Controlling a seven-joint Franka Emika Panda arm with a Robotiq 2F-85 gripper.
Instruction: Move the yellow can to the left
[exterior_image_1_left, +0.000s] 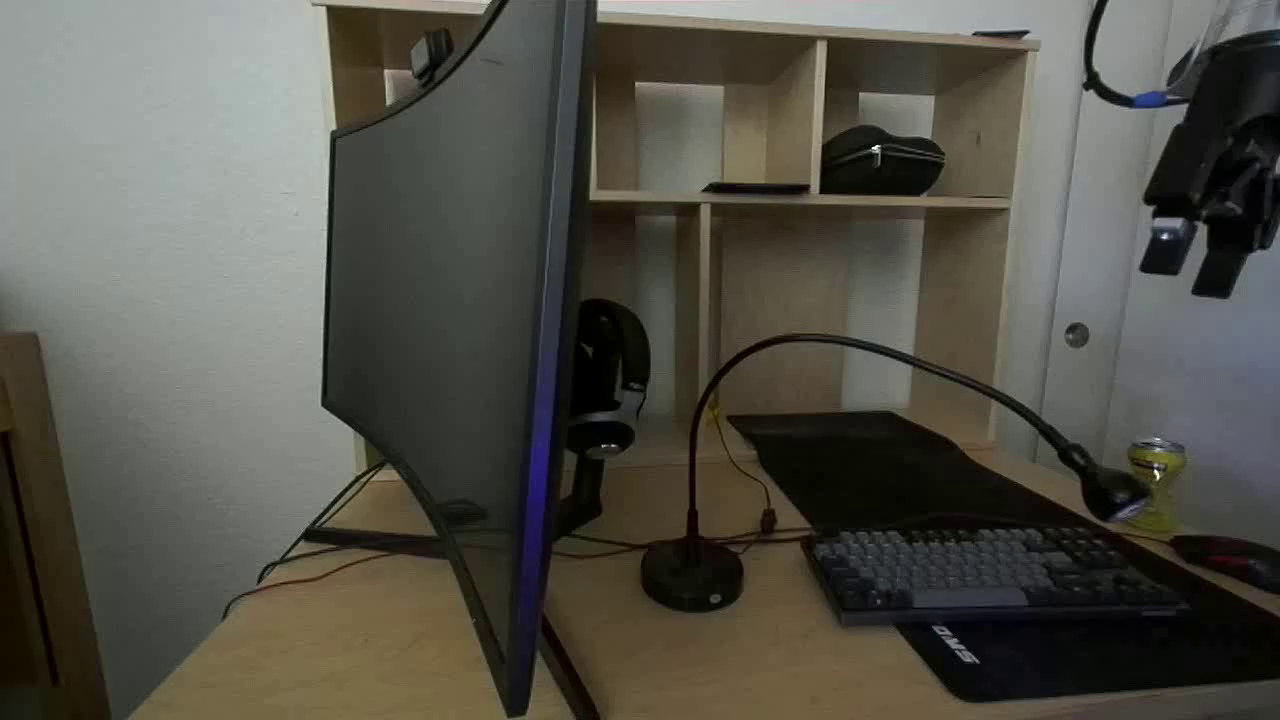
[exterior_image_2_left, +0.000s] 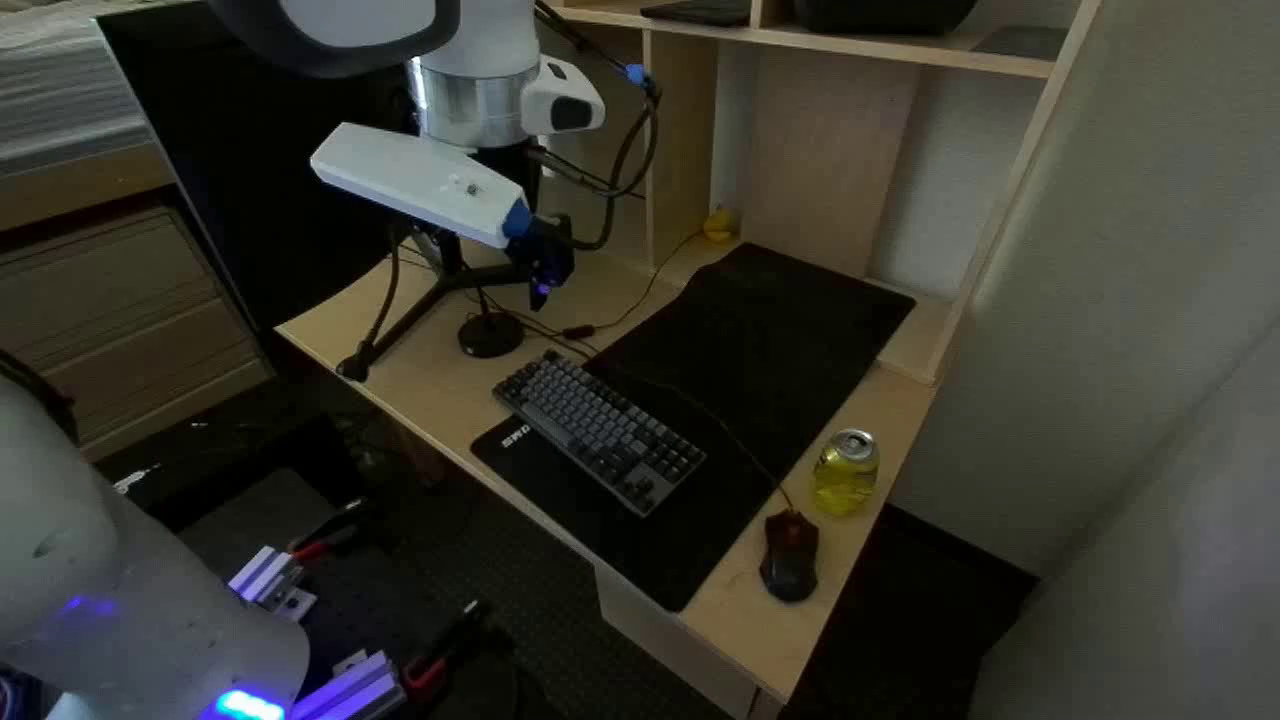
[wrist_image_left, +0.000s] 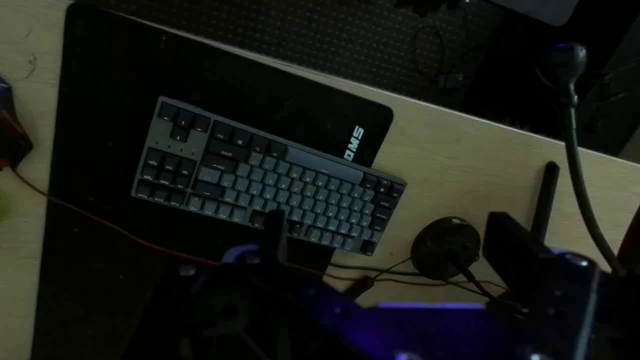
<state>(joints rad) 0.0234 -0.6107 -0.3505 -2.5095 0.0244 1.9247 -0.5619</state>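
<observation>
Yellow can (exterior_image_2_left: 846, 473): standing upright on the table (exterior_image_2_left: 750, 632), on bare wood between the mat (exterior_image_2_left: 755, 330) and the edge, just beside the mouse (exterior_image_2_left: 790, 557).
My tool (exterior_image_1_left: 1190, 267): hanging high, well apart from the can, its fingers spread, holding nothing.
Keyboard (exterior_image_2_left: 603, 430): lying under my route, I am judging, so I am planning to travel high, then centre over the can before lowering.
Can wall: looking pinched in an exterior view, perhaps dented; I am favouring a light squeeze and a small lift, keeping clear of the mouse before going left.
Lamp head (exterior_image_1_left: 1115, 495): hiding part of the can in an exterior view.
Dim wrist view: catching only a yellow-green trace, probably the can, its left edge cutting off the rest; I am not managing to tell whether can and mouse are touching.
</observation>
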